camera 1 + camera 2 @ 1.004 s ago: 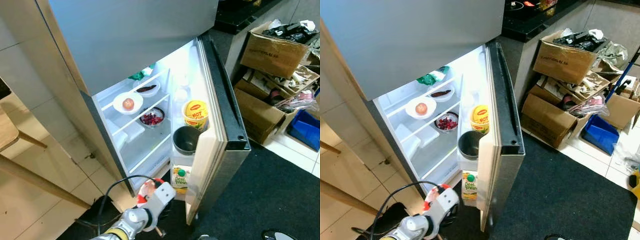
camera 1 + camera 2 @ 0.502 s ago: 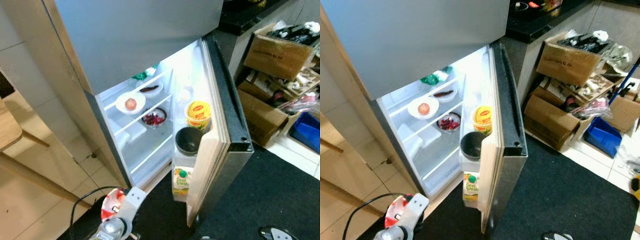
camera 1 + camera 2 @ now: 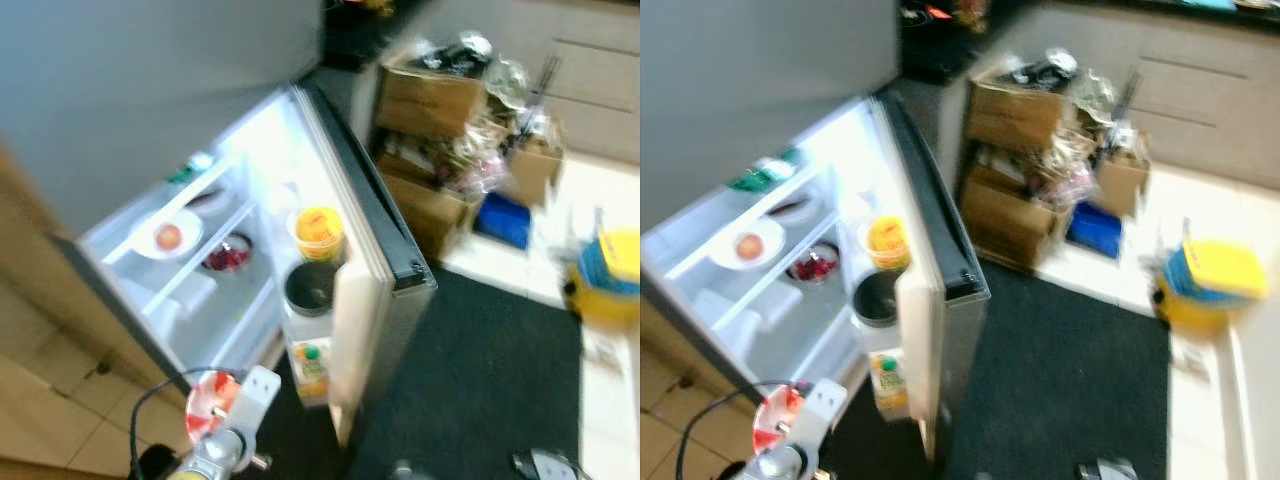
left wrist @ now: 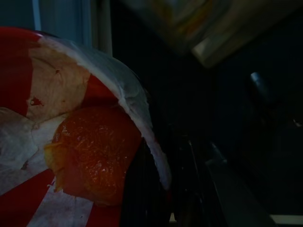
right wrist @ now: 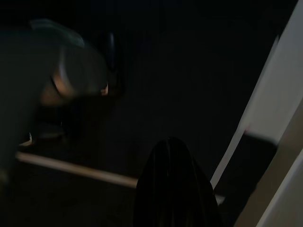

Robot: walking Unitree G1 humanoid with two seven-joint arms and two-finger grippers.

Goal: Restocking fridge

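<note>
The fridge (image 3: 120, 120) stands with its lower door (image 3: 372, 262) swung open and the shelves lit. Inside lie a white bowl with a round red fruit (image 3: 166, 236) and a bowl of red berries (image 3: 227, 255). The door rack holds a yellow tub (image 3: 318, 232), a dark pot (image 3: 310, 287) and a juice carton (image 3: 312, 368). Low in front of the fridge, my left gripper (image 3: 218, 412) is shut on a red and white bowl (image 3: 204, 404). Up close, the bowl (image 4: 33, 94) holds an orange piece of food (image 4: 92, 151) under plastic wrap. The right wrist view is very dark, with one black finger (image 5: 174, 189).
A black mat (image 3: 490, 380) covers the floor right of the fridge door. Stacked cardboard boxes (image 3: 432, 105) full of clutter stand behind it, with a blue bin (image 3: 505, 218) and a yellow object (image 3: 610, 275) further right. A black cable (image 3: 150, 400) loops by my left arm.
The whole picture has swung to the left and blurred, so the camera moved. The bowl stays held in my left gripper, low before the fridge.
</note>
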